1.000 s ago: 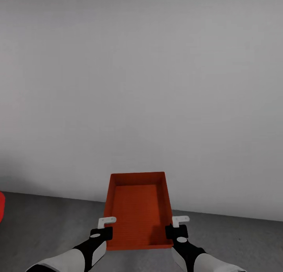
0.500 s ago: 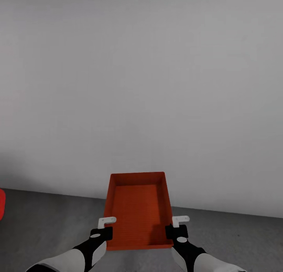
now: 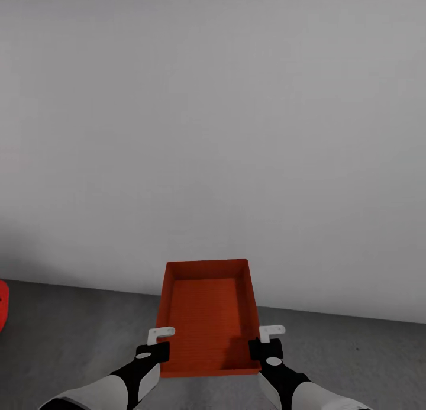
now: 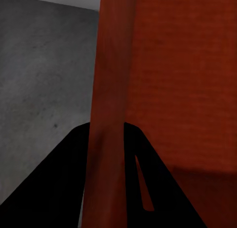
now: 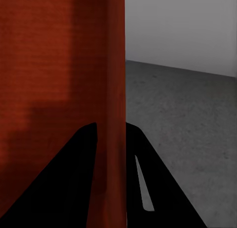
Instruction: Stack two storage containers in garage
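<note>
One orange-red storage container hangs level in front of me above the dark grey concrete floor of the garage. My left gripper is shut on its left side wall near the front corner, and my right gripper is shut on its right side wall. In the left wrist view the thin orange wall runs between the dark fingers of the left gripper. In the right wrist view the wall is likewise pinched by the right gripper. The second container is out of view.
A bare grey wall stands close ahead and meets the floor just beyond the container. A sliver of the red car shows at the left edge. Concrete floor lies open on both sides.
The whole picture has shifted: the wall's base sits slightly higher and the red sliver has come slightly further into view at the left edge. Container and both grippers hold the same pose.
</note>
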Controlling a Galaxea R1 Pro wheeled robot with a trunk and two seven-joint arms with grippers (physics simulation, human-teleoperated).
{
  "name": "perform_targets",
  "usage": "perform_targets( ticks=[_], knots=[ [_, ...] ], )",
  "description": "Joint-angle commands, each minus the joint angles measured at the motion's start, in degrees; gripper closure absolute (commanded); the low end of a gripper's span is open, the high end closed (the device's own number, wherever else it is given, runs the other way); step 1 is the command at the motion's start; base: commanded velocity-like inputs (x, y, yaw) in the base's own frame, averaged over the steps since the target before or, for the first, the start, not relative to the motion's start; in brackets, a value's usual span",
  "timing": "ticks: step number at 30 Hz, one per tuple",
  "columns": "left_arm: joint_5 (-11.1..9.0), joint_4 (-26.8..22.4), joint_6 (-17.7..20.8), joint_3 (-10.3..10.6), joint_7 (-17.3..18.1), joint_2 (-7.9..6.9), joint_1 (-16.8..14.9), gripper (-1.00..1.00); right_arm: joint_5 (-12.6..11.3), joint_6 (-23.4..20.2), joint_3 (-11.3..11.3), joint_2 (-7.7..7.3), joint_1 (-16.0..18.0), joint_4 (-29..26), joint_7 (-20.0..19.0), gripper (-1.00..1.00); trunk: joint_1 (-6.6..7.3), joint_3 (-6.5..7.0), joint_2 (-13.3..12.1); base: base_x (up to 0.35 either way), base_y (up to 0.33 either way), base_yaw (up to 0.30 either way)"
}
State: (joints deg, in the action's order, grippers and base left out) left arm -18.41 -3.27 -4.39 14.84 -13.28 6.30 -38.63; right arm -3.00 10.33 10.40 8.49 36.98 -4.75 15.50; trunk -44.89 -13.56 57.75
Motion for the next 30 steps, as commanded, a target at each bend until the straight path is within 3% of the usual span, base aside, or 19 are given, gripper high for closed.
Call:
perform_targets(
  ticks=[1,21,30],
  knots=[
    [0.12,-0.07,-3.36,-1.48,-0.87,-0.15,-0.04,1.00,-2.98,-0.06,-3.81,0.03,0.06,0.09,-1.00,1.00,0.00,-0.17,0.06,0.000,0.000,0.000],
    [0.12,-0.07,-3.34,-1.48,-1.47,-0.06,-0.04,1.00,-2.98,-0.05,-3.81,0.03,0.06,0.09,-1.00,1.00,0.00,-2.04,0.06,0.000,0.000,0.000],
    [0.12,-0.07,-3.37,-1.50,-1.39,-0.14,-0.04,1.00,-2.98,-0.04,-3.81,0.03,0.07,0.09,-1.00,1.00,-1.98,-4.49,3.67,0.000,0.000,0.000]
  ],
)
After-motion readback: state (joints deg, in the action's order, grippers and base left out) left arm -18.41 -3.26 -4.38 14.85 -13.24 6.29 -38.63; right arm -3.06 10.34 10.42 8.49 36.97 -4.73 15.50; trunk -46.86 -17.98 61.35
